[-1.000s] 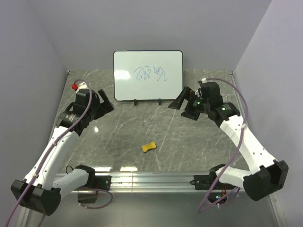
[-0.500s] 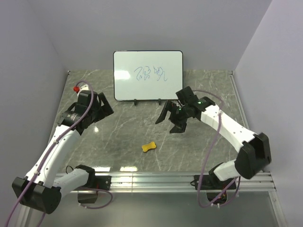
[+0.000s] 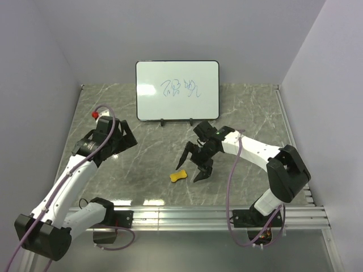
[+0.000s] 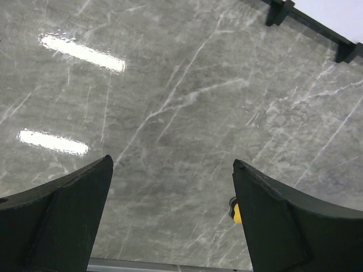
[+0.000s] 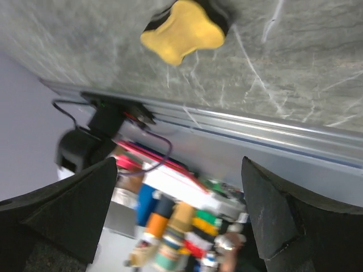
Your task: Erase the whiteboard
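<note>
At the back of the surface (image 3: 142, 164): whiteboard (image 3: 177, 101), upright on its feet, blue scribbles (image 3: 180, 88) unwiped across the middle. Nothing erased yet. Toward the front: eraser (image 3: 178, 176), not picked up. Just beside it, right end effector (image 3: 192, 168), jaws wide apart, empty. Off to the left, left end effector (image 3: 123, 135), likewise spread, holding nothing. Left to do, by the look of it: grasp eraser, carry to whiteboard, wipe every mark.

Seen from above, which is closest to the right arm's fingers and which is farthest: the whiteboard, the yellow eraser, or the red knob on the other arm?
Measured from the right arm's fingers:
1. The yellow eraser, on the table just to their left.
2. The whiteboard, standing at the back.
3. The red knob, far left on the left arm.
</note>
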{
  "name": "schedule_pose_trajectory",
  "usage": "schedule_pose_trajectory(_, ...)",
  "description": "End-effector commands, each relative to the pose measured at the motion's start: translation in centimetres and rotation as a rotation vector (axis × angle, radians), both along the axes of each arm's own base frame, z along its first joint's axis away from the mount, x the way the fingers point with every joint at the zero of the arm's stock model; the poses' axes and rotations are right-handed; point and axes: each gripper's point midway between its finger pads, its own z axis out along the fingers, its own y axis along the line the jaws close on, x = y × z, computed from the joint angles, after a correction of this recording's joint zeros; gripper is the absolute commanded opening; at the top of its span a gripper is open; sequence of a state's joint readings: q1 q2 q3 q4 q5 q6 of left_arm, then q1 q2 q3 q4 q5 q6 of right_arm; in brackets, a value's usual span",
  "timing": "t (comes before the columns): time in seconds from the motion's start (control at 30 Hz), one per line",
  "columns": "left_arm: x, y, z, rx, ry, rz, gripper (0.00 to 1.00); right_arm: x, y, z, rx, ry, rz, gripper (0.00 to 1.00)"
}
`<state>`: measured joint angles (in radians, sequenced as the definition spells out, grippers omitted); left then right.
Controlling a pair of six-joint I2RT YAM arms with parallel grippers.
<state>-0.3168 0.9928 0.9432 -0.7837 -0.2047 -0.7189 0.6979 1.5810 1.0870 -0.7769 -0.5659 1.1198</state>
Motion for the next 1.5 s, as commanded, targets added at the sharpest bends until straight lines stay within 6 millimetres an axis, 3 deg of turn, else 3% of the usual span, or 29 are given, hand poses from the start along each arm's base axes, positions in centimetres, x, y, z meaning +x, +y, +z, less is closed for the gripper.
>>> schedule_pose_trajectory(0.0,0.2,-1.1,2.7,-0.041,-0.071,-0.043,0.94,1.7,2.1,0.1,0.056,0.03,-0.157,0.97)
schedule_pose_trajectory(0.23,0.7,-1.6,4.2,-0.032,-0.119,-0.077,0.94,4.2,5.0,-1.7,-0.027,0.031,-0.243,0.96)
schedule_pose_trajectory(0.37,0.8,-1.9,4.9,-0.035,-0.146,-0.095,0.95,3.6,6.2,-3.1,-0.085,0.076,-0.279,0.95)
schedule_pose_trajectory(0.63,0.5,-1.0,5.4,0.001,-0.186,-0.091,0.96,2.2,4.6,-6.9,-0.221,0.15,-0.288,0.93)
schedule_pose_trajectory(0.83,0.3,-1.2,5.2,-0.006,-0.189,-0.106,0.97,3.5,1.8,-8.5,-0.356,0.108,-0.316,0.88)
schedule_pose_trajectory(0.93,0.3,-1.6,5.0,-0.01,-0.184,-0.118,0.97,3.7,0.6,-9.2,-0.409,0.091,-0.327,0.71)
schedule_pose_trajectory(0.97,0.4,-1.6,4.9,-0.008,-0.185,-0.119,0.97,3.8,0.5,-9.3,-0.414,0.083,-0.321,0.61)
schedule_pose_trajectory(1.07,0.4,-1.8,4.8,-0.007,-0.18,-0.126,0.97,4.1,0.2,-9.6,-0.452,0.07,-0.288,0.56)
schedule_pose_trajectory(1.2,0.6,-1.9,4.2,-0.001,-0.164,-0.132,0.97,5.1,1.5,-9.2,-0.461,0.04,-0.229,0.49)
schedule_pose_trajectory(1.33,0.6,-1.9,3.6,0.009,-0.148,-0.132,0.97,4.7,2.1,-9.1,-0.474,0.045,-0.175,0.42)
schedule_pose_trajectory(1.43,0.5,-1.8,3.1,0.015,-0.136,-0.13,0.97,4.8,1.6,-9.2,-0.483,0.04,-0.175,0.26)
schedule_pose_trajectory(1.47,0.5,-1.8,3.0,0.015,-0.133,-0.131,0.97,5.0,1.5,-9.2,-0.481,0.034,-0.172,0.16)
